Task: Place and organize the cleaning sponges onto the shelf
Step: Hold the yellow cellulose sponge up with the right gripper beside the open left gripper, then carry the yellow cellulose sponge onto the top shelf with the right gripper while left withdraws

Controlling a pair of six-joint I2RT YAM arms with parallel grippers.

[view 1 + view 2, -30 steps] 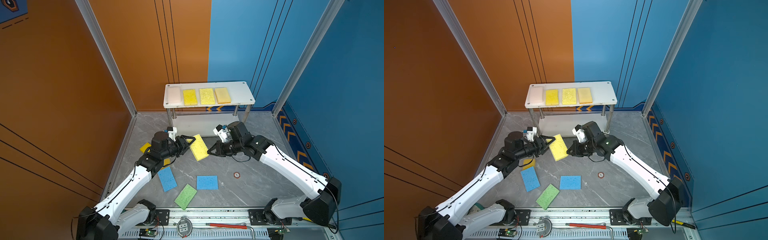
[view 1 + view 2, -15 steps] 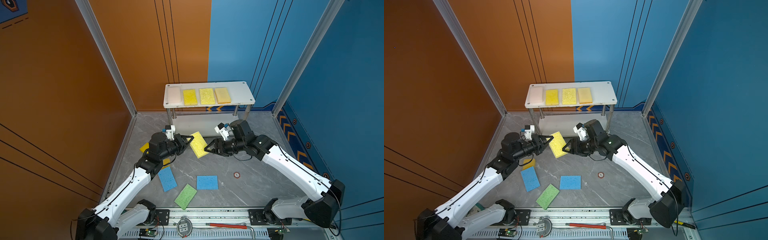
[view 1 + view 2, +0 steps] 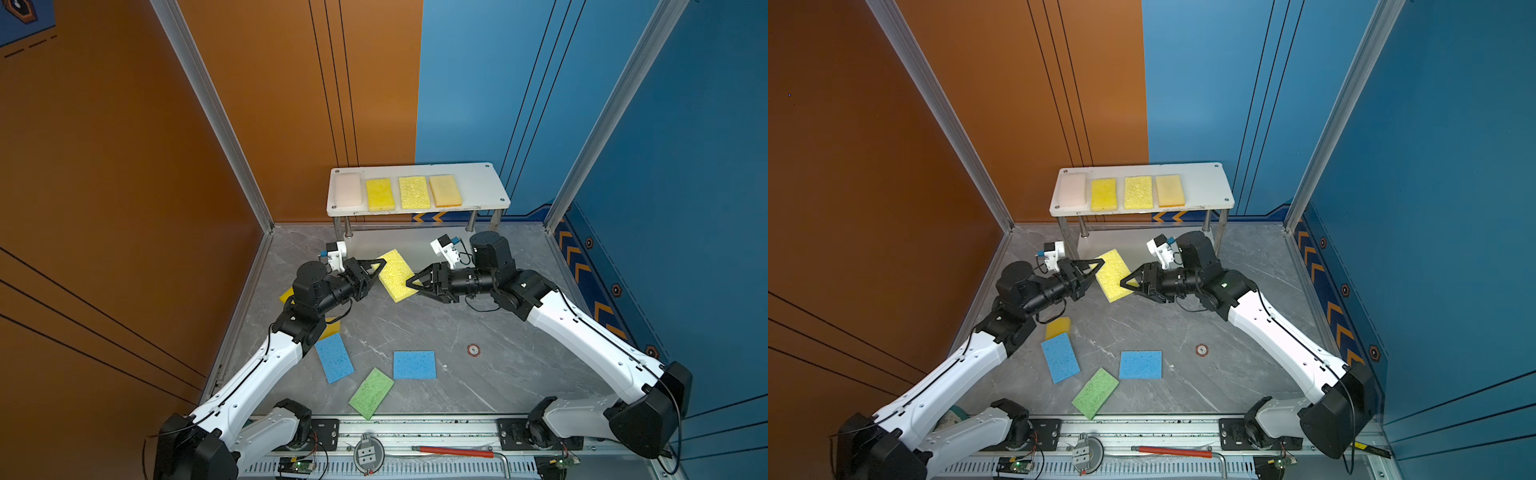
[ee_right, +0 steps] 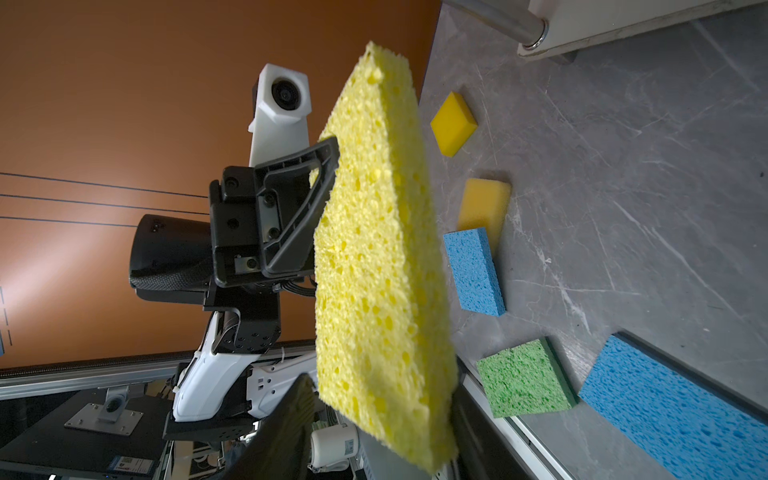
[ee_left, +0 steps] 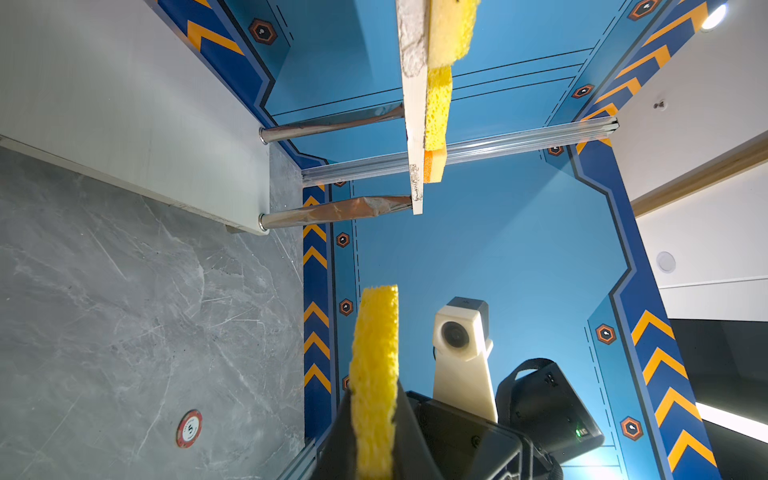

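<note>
The desk (image 3: 457,328) is gray stone with an orange wall on the left and a blue wall on the right. At the back stands the shelf (image 3: 478,183). Four sponges lie flat in a row on its top board, starting at the left end: a pale sponge (image 3: 348,190), a bright yellow sponge (image 3: 380,194), a holey yellow sponge (image 3: 414,192) and an orange-yellow sponge (image 3: 445,190).

In front of the shelf a big yellow sponge (image 3: 397,275) hangs tilted in the air between the two arms. The left gripper (image 3: 379,270) is clenched on one edge of it. The right gripper (image 3: 412,284) is released. Its jaws stand apart on both sides of the opposite end.

More sponges lie on the desk nearer the front. There is a left blue sponge (image 3: 333,357), a right blue sponge (image 3: 414,365) and a green sponge (image 3: 371,393) between them. A golden sponge (image 3: 1057,326) lies just beside the left blue one, and a small yellow sponge (image 4: 454,123) lies a bit farther back. In both top views the left arm is over these two and hides part of them.

A little red disc (image 3: 473,350) lies on the desk on the right side. A red-handled tool (image 3: 453,451) lies on the metal rail at the front.
</note>
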